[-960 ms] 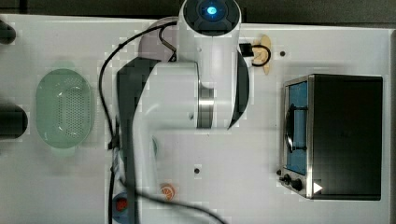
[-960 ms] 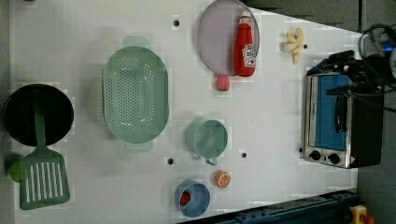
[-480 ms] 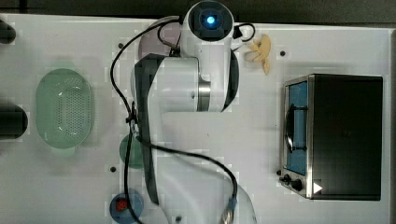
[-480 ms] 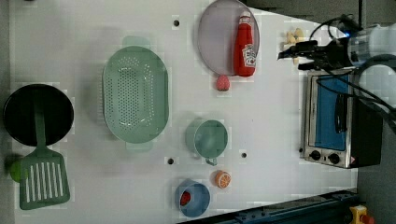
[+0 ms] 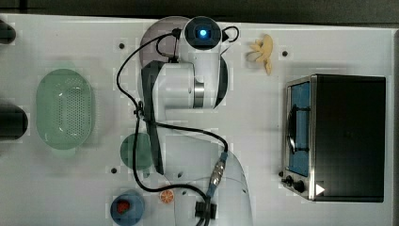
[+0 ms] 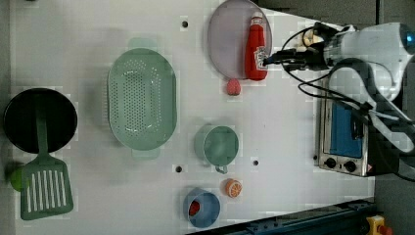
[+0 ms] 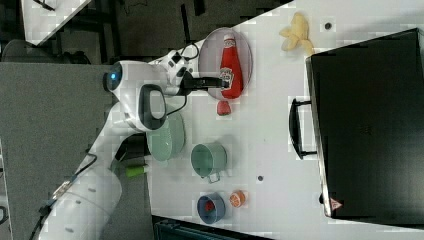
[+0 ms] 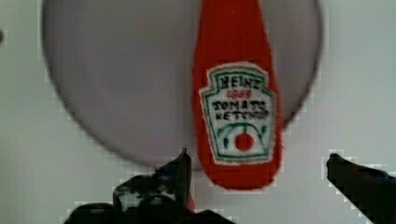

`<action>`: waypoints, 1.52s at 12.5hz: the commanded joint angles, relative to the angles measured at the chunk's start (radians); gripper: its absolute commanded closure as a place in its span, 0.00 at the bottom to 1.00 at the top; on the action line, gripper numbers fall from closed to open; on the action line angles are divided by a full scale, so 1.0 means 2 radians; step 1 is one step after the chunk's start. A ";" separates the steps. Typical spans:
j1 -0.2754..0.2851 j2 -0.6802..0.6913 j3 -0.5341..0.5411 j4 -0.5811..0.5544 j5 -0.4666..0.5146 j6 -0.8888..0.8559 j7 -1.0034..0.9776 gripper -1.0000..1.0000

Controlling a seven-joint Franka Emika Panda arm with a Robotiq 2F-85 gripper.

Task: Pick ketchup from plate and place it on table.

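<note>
The gripper [image 8: 257,170], wide open and empty, hangs over the ketchup [image 6: 256,52] lying on the plate [image 6: 226,39]. Best to center both fingers [image 8: 180,170] astride the label, then descend squarely before closing.

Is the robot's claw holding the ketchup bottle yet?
No. The claw is wide open and holds nothing; the ketchup lies on the plate, between its fingers.

You get the top view from straight overhead, the arm [image 5: 188,89] covering most of the plate [image 5: 155,37]. The left view and right view look down steeply from opposite ends of the surface [image 6: 288,122]; both share the ketchup [image 6: 256,46] just ahead of the jaws. The wrist view sits close above that bottle, between the jaws.
</note>
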 commanded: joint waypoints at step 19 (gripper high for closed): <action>0.011 0.030 -0.002 0.027 -0.008 0.128 -0.001 0.37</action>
